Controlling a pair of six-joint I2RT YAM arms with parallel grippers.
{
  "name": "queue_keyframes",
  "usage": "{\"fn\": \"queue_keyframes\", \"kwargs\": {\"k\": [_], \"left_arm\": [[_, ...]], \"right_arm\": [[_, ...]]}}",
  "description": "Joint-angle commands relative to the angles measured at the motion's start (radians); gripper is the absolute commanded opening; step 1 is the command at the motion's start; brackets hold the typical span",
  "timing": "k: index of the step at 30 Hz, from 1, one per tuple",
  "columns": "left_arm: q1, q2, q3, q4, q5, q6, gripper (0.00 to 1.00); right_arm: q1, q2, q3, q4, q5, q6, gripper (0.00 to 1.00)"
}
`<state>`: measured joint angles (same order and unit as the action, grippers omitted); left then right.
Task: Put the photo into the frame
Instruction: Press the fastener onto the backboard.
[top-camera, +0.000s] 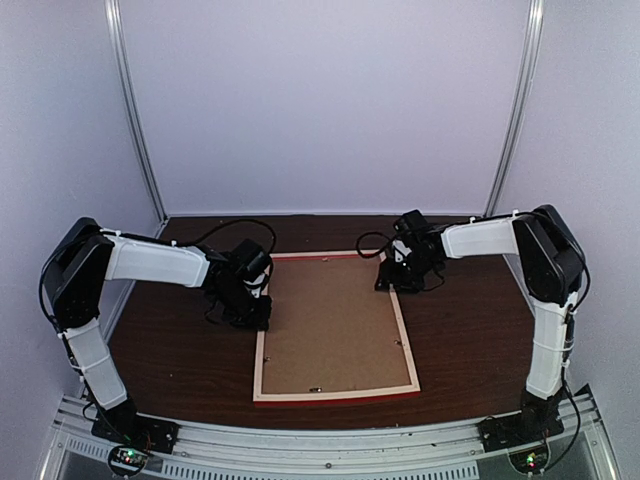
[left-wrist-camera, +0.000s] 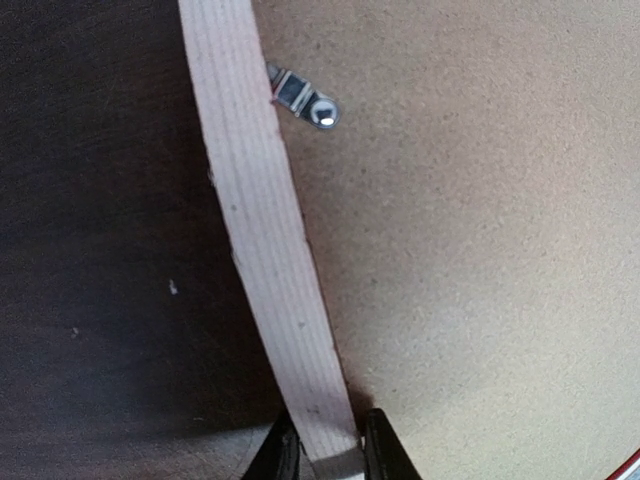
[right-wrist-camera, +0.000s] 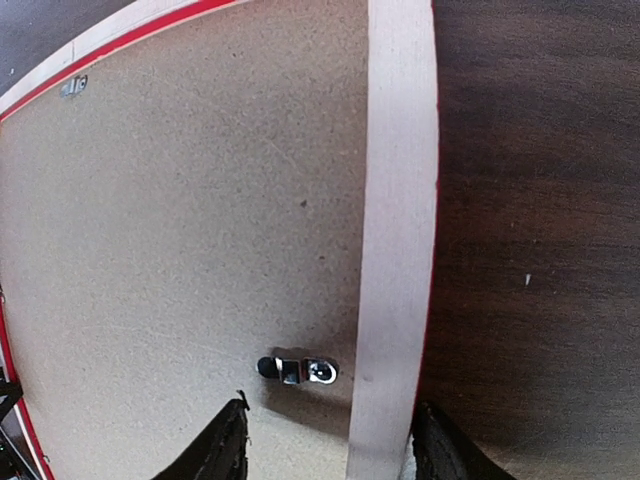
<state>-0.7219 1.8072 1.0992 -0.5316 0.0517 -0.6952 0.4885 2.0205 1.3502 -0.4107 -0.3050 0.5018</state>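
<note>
Frame: the frame (top-camera: 335, 393) lay flat on the dark wood table (top-camera: 470, 340) between the two arms, pale bare-wood back facing up and a bit of red edge showing at the near side. A brown backing board (top-camera: 330, 320) sat inside it.

Left arm: the left arm (top-camera: 150, 262) went up from its base to a high elbow at the far left. Its forearm then sloped down and right to the frame's left rail, with the wrist pointing down.

Left gripper: the left gripper (left-wrist-camera: 325, 455) was pretty much closed, and its fingers (left-wrist-camera: 283, 455) pinched the pale rail from both sides. A small metal tab (left-wrist-camera: 305, 100) sat further along that rail on the board.

Right arm: the right arm (top-camera: 480, 240) was basically a mirror image, with its elbow up at the far right and the forearm reaching left and down to the right rail near the far corner.

Right gripper: the right gripper (right-wrist-camera: 330, 450) was spread wide and straddled the right rail without gripping anything. One finger was over the board and the other just outside the rail over the table. A second metal tab (right-wrist-camera: 298, 370) lay just beside the inner finger.
</note>
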Motion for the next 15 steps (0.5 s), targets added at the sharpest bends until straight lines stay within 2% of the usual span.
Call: {"fn": "queue_keyframes", "kwargs": {"k": [1,15], "left_arm": [[-0.034,0.005,-0.015,0.056,0.057,0.033,0.17],[-0.036,0.007,-0.018,0.060,0.058,0.040,0.17]], "right_arm": [[0.007,0.045,0.010,0.044,0.010,0.049,0.56],[0.006,0.104,0.039,0.096,0.100,0.119,0.54]]}}
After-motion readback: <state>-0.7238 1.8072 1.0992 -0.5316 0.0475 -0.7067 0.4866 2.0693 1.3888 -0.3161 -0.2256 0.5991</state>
